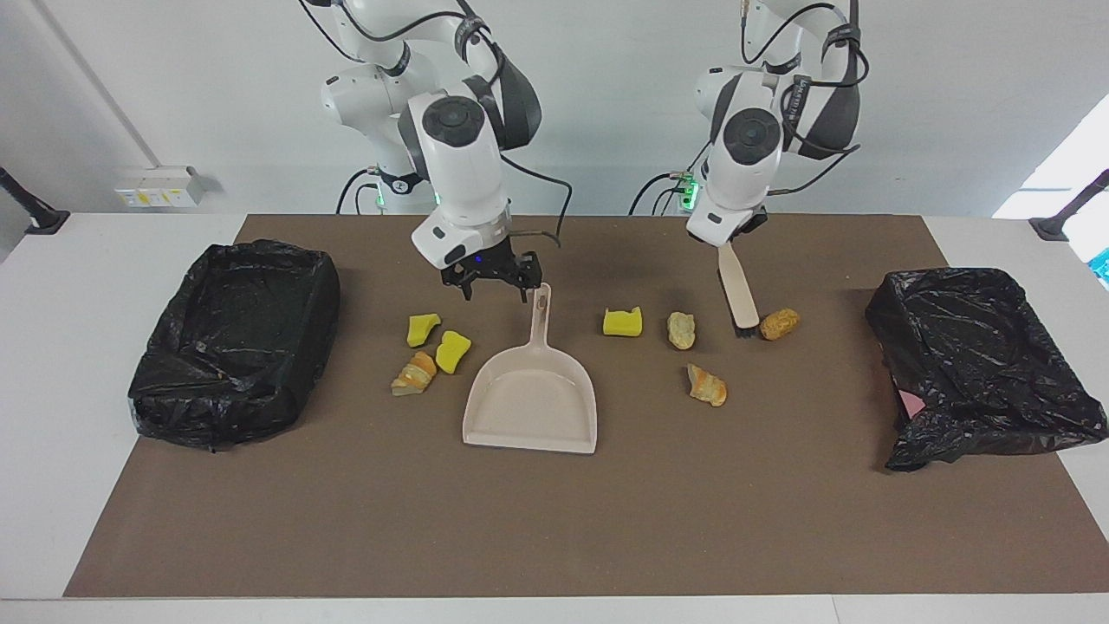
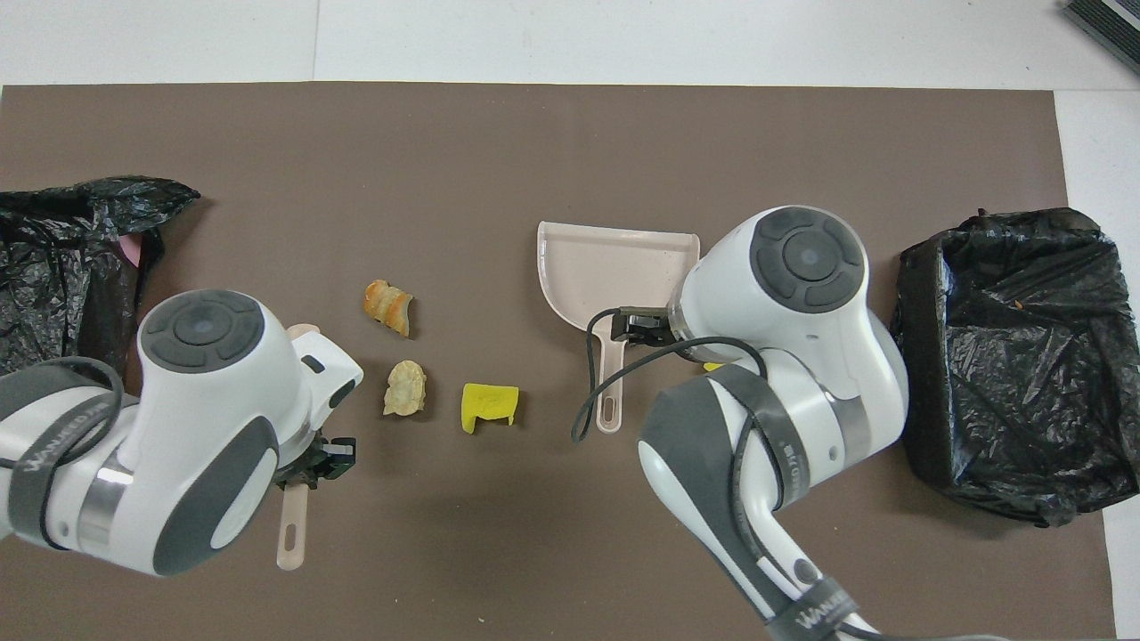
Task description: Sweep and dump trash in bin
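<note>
Count: 3 yellow sponge chunks (image 1: pixel 424 328) (image 1: pixel 452 351) (image 1: pixel 623 321), 4 tan bread-like pieces (image 1: pixel 414 373) (image 1: pixel 682 330) (image 1: pixel 707 386) (image 1: pixel 779 324). 7 trash lumps total. 1 beige dustpan (image 1: pixel 531 400), 1 brush (image 1: pixel 739 289), 2 black-lined bins (image 1: pixel 234 338) (image 1: pixel 979 360), 2 arms.

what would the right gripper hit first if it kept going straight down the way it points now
Most likely the handle of the beige plastic dustpan: the open right gripper points down right beside the handle's upper end, nearly over it. If it misses, the brown table mat. Depth is hard to judge.
</note>
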Robot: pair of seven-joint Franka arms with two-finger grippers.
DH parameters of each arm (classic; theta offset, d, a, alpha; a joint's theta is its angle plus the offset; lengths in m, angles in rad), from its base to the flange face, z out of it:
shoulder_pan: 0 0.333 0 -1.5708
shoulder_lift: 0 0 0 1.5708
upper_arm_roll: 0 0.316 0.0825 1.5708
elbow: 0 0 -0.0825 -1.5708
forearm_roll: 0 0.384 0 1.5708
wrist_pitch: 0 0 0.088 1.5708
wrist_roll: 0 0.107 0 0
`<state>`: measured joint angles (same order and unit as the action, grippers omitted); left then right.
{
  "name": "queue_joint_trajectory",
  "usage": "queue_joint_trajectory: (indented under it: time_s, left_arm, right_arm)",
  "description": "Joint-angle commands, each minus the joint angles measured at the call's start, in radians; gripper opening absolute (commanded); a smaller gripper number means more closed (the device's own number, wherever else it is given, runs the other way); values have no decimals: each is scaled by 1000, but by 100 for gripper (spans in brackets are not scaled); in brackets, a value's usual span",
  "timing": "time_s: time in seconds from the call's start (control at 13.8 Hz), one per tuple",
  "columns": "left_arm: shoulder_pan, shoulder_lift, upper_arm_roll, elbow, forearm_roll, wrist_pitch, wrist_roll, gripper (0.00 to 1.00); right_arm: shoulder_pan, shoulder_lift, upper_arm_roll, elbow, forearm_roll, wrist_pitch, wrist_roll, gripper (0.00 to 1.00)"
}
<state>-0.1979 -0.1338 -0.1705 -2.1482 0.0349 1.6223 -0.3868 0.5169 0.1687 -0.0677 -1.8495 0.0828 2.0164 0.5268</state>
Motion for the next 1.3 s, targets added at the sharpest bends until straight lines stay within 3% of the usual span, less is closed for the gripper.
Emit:
queue_joint_trajectory:
  time_s: [0.0, 0.29, 0.51, 0.8, 0.94, 1.23]
  left_arm:
    - [-6, -44, 112, -71, 7, 65, 167, 0]
    - [-3, -55, 319, -97, 7, 103, 440, 0]
    - [5, -127, 436, -220, 8, 253, 560, 0]
    - [6, -155, 460, -386, 8, 433, 572, 0]
    - [5, -148, 459, -407, 8, 475, 569, 0]
    - [-32, -112, 444, -407, 8, 525, 485, 0]
  right_arm:
    - [37, -11, -3, -80, 26, 54, 41, 100]
    - [81, 44, 3, -111, 28, 122, 50, 100]
    - [109, 87, 3, -111, 49, 197, 82, 100]
    - [109, 87, 2, -113, 48, 170, 70, 100]
    - [107, 89, 2, -109, 48, 176, 68, 98]
    - [69, 84, 2, -83, 48, 167, 46, 12]
